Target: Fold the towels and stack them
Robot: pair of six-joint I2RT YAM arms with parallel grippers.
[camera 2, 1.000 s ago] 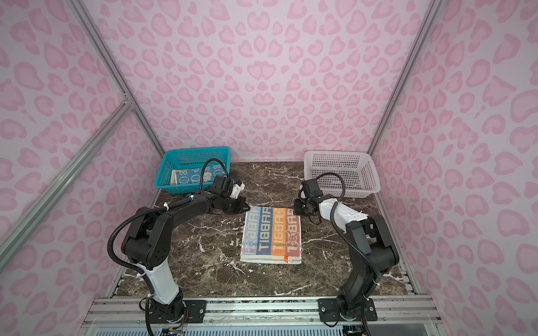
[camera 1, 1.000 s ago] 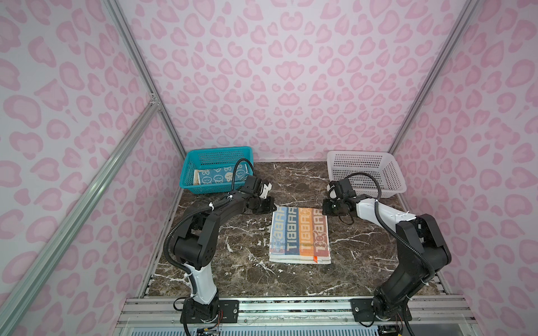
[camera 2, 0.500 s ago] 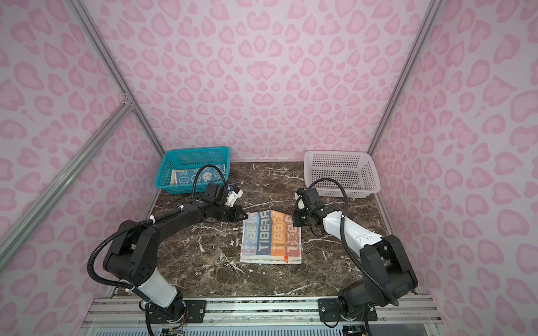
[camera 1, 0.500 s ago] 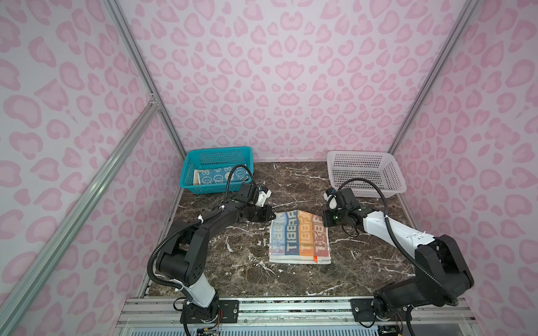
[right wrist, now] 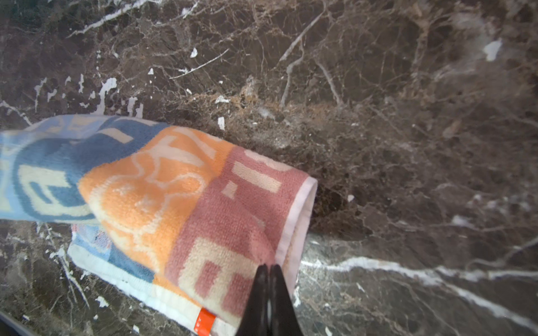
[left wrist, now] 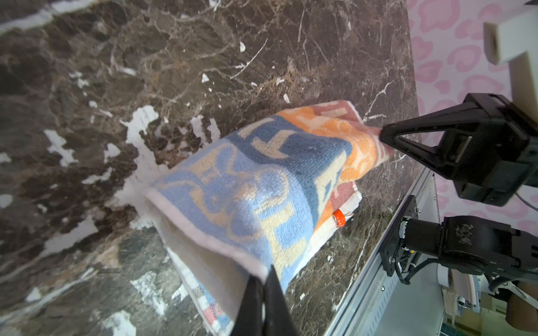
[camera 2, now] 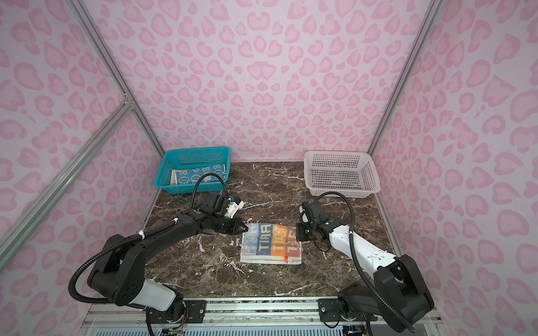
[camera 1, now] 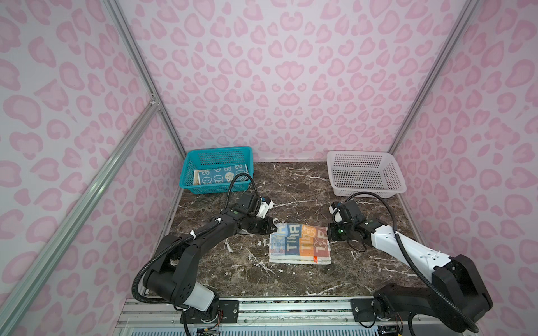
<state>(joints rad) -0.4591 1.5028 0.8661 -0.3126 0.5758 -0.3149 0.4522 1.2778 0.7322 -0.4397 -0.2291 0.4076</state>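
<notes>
Terry, looped and soft, makes up the RABBIT towel [camera 1: 300,244], a rectangle of blue, orange and dusty-pink blocks with cream letters, a white hem and one small orange tag [right wrist: 205,320]. It lies in the middle of the table [camera 1: 291,186], a dark slab of veined marble, with its far edge raised and curling over the flat near part. Two black end effectors hold that edge. The left end effector [camera 1: 273,228] is clamped on the blue corner and the right end effector [camera 1: 328,233] on the pink corner, their thin pointed fingers pressed together on the cloth in both wrist views. Two mesh plastic baskets stand at the back. The teal basket [camera 1: 217,151], on the left, holds a folded blue towel [camera 1: 221,176] with white bunny faces, and a cream-orange strip [camera 1: 197,178] of another cloth shows beside it. The white basket [camera 1: 361,154] stands on the right.
</notes>
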